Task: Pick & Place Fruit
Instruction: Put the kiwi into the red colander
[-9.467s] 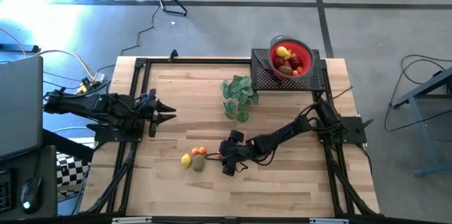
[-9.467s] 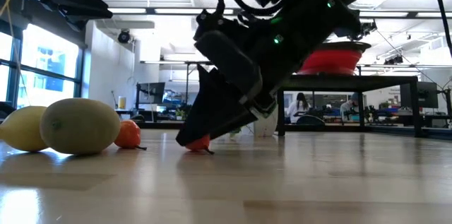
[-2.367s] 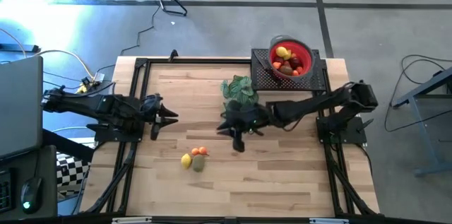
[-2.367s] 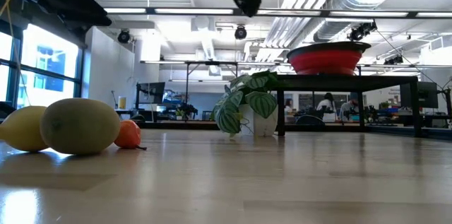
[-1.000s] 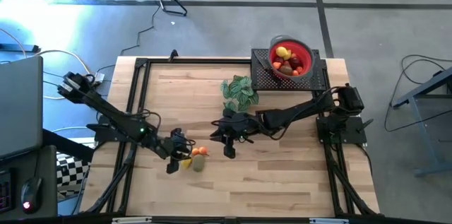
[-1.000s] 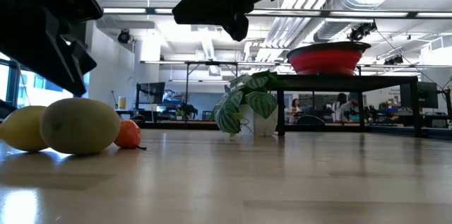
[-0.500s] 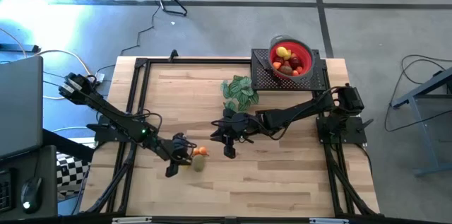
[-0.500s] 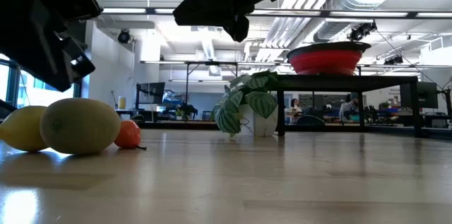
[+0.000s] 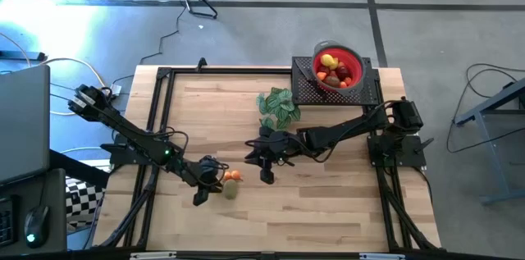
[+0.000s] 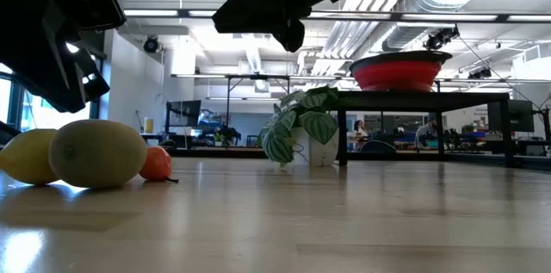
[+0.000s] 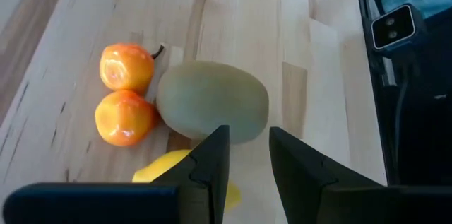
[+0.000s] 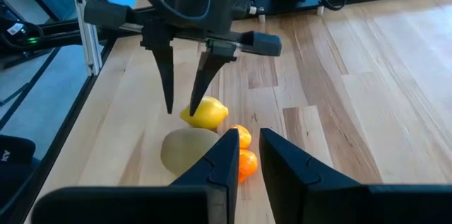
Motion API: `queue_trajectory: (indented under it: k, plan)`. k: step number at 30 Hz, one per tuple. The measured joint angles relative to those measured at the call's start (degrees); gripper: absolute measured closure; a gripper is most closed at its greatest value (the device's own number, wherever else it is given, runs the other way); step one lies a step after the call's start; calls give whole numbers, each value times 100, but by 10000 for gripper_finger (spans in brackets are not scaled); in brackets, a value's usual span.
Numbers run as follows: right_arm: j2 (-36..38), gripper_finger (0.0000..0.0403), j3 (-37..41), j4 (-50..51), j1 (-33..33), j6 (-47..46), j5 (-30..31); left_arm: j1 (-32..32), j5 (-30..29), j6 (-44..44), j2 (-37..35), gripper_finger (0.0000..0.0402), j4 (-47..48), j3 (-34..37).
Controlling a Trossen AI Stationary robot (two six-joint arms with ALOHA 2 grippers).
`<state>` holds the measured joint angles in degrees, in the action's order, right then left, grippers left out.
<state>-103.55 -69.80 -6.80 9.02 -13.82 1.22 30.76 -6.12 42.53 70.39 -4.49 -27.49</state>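
On your left, the left arm reaches diagonally across the wooden table [image 9: 328, 211], and the left gripper [image 9: 205, 180] hangs just above a small cluster of toy fruit. Its two fingers [image 12: 168, 68] stand parted and empty, straddling the yellow lemon [image 12: 205, 113] from above without visibly touching it. Touching the lemon lies a larger brown-green oval fruit [image 11: 212, 101], possibly a kiwi, though the view is too coarse to be sure. Against that piece sit two small orange fruits [image 11: 126, 116], side by side and touching.

Moving toward the middle, the right gripper [image 9: 267, 160] hovers well above the table, near the cluster but apart from it, fingers narrowly parted with nothing between them. Just behind it stands a green leafy plant sprig [image 9: 279, 106].

Farther right, at the back corner, a round red bowl [image 9: 353, 63] rests on a dark raised mesh stand [image 9: 308, 89]. It holds more fruit [image 9: 331, 71], yellow, red and orange.
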Motion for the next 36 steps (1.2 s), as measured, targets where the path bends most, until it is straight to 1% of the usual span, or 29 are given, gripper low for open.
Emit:
queue_trajectory:
  k: [12,16,22,26,30,34,36]
  plan:
    - [2,353,0,21,0,13,4,-2,-97,219,0,303,-7,0]
    - [2,353,0,19,0,52,8,-2,-249,423,0,303,-9,0]
    - [2,353,0,17,0,55,12,-2,-389,445,94,303,-20,-17]
    - [2,353,0,19,0,57,12,0,-388,345,492,303,-9,-290]
    - [2,353,0,20,0,57,12,0,-316,-155,962,303,309,-702]
    - [2,353,0,44,0,55,12,0,-307,-181,1102,303,879,-1004]
    - [2,353,0,51,0,55,12,0,-269,-178,1108,303,929,-1034]
